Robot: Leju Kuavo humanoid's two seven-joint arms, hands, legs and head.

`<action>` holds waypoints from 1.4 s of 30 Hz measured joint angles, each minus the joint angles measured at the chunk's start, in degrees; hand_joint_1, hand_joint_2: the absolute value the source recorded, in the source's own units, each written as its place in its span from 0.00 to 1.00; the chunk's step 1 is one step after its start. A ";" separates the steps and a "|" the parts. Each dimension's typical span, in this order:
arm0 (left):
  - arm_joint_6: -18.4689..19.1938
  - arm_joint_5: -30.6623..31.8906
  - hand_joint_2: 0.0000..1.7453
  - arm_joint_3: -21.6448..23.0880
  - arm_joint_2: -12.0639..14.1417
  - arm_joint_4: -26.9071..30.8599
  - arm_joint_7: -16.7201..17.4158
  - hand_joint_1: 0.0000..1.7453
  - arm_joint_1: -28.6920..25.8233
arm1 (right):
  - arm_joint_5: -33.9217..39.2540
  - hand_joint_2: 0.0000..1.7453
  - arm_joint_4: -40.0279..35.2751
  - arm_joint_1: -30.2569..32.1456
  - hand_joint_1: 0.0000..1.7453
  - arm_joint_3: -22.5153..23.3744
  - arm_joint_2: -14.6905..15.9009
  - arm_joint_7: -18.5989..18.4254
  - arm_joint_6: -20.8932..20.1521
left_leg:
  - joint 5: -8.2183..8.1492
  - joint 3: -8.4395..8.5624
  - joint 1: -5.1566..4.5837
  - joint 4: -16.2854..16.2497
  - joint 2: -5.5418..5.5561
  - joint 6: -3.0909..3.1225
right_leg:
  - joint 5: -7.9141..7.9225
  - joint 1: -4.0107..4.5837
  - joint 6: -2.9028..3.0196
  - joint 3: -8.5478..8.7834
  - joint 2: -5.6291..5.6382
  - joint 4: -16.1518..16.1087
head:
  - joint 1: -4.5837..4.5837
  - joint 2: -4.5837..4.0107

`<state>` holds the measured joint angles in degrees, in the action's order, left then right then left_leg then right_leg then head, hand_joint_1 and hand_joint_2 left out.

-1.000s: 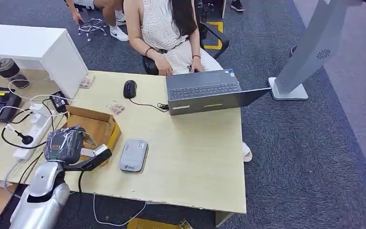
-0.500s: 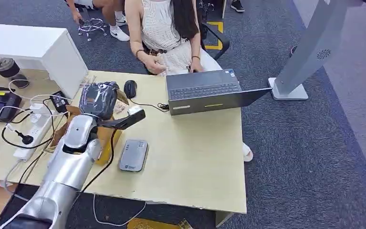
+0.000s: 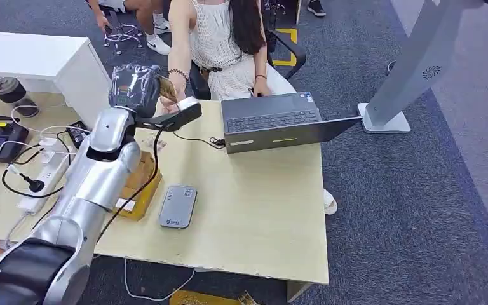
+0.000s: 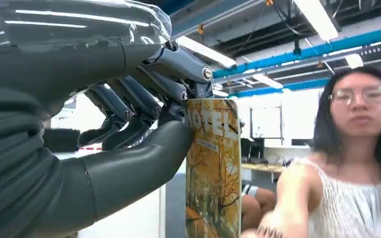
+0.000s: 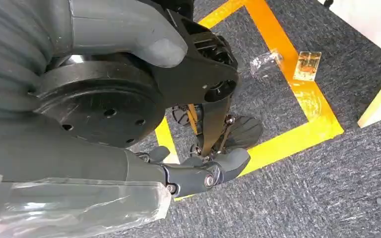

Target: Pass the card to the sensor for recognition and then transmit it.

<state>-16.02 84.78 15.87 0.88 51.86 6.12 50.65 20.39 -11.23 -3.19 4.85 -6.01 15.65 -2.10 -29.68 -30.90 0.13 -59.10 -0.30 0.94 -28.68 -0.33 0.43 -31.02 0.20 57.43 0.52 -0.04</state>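
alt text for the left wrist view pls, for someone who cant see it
The robot's grey left hand pinches an upright orange hotel key card with an autumn-tree print between thumb and fingers, holding it out toward a seated person in a white sleeveless top, whose hand reaches up toward the card's lower edge.

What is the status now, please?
Left hand pinches card, raised toward person's hand. Right hand hangs, fingers open, empty. Nothing between.

**Colours on show**

Golden-orange hotel card (image 4: pixel 213 168), printed with autumn trees and pale lettering, sits against the dark grey left hand (image 4: pixel 129 144). Pale wood desk (image 3: pixel 260 210) carries a silver-grey sensor pad (image 3: pixel 178 206), brown cardboard box (image 3: pixel 141 184), grey laptop (image 3: pixel 273 121). Yellow floor tape (image 5: pixel 297 94) on grey carpet.
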 joint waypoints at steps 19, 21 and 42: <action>-0.13 0.09 1.00 0.85 -1.42 -7.23 0.55 1.00 5.82 | -0.02 1.00 0.00 -0.15 0.00 0.00 -0.02 -0.37 -0.04 | -0.01 -0.01 -0.01 -0.01 -0.02 0.00 | 0.00 -0.01 0.00 -0.02 0.02 0.01 | 0.02 0.00; -0.15 0.09 1.00 0.85 -1.47 -7.49 0.55 1.00 5.83 | -0.02 1.00 0.00 -0.15 0.00 0.00 -0.02 -0.37 -0.04 | -0.01 -0.01 -0.02 -0.01 -0.02 0.00 | 0.00 0.00 0.00 -0.03 0.02 0.01 | 0.02 0.00; -0.15 0.09 1.00 0.87 -1.66 -7.95 0.57 1.00 5.86 | -0.02 1.00 0.00 -0.15 0.00 0.00 -0.02 -0.37 -0.04 | -0.01 -0.02 -0.02 -0.01 -0.02 0.01 | 0.00 -0.01 0.00 -0.03 0.02 0.01 | 0.00 0.00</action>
<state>-16.17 84.87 16.74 -0.79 43.91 6.69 56.52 20.37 -11.23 -3.34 4.85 -6.03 15.28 -2.14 -29.69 -30.92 0.11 -59.11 -0.32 0.95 -28.68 -0.33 0.43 -31.06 0.23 57.44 0.52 -0.04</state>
